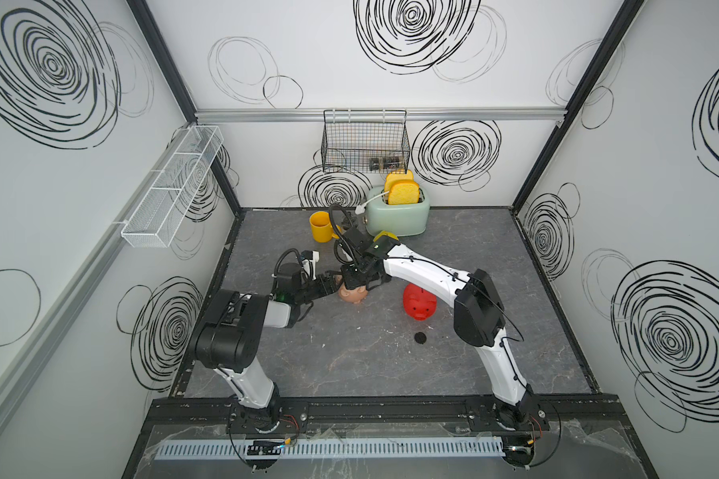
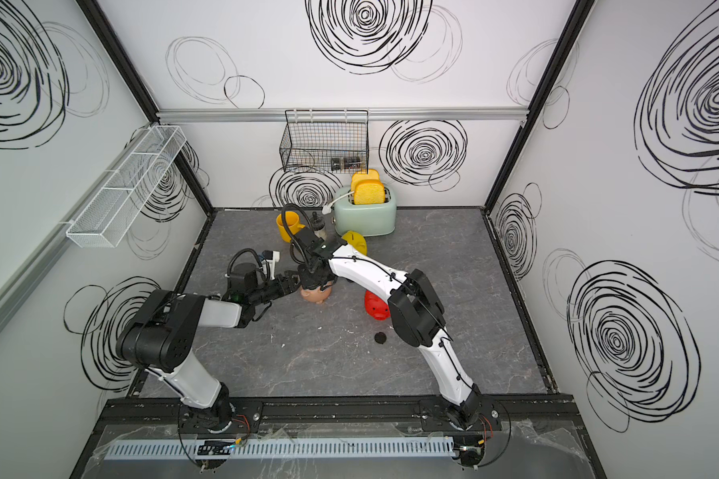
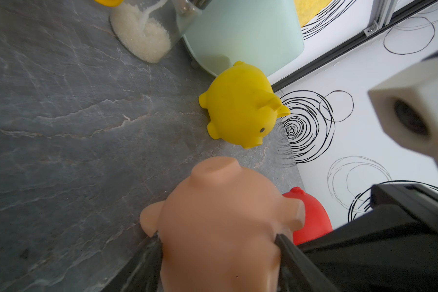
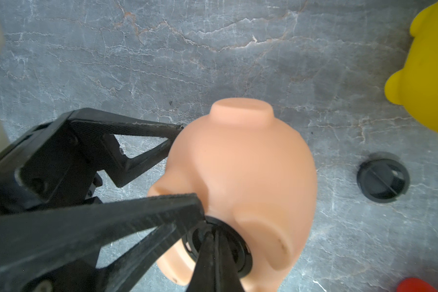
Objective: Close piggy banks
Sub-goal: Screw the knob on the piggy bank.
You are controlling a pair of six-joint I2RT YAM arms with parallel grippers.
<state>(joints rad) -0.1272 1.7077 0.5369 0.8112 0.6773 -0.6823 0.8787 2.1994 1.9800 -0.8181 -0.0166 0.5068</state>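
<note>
My left gripper (image 3: pixel 219 240) is half spread, its fingers (image 4: pixel 162 130) clamping the glossy pale pink plastic piggy bank (image 4: pixel 243 164) near the middle of the grey marbled tabletop (image 1: pixel 349 365). My right gripper (image 4: pixel 212 236) pinches tight on the small round black plug (image 4: pixel 243 255) at its belly hole. The yellow plastic pig (image 3: pixel 238 106) sits near the back edge, and the red plastic pig (image 1: pixel 420 302) lies further right.

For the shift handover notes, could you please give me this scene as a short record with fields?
left gripper: clamped on the sides of the pale pink plastic piggy bank
right gripper: shut on a small black round plug at that pig's belly hole
red plastic piggy bank: on the grey table, untouched
yellow plastic piggy bank: beside the mint-green toaster, untouched
loose black plug: on table near red pig
</note>
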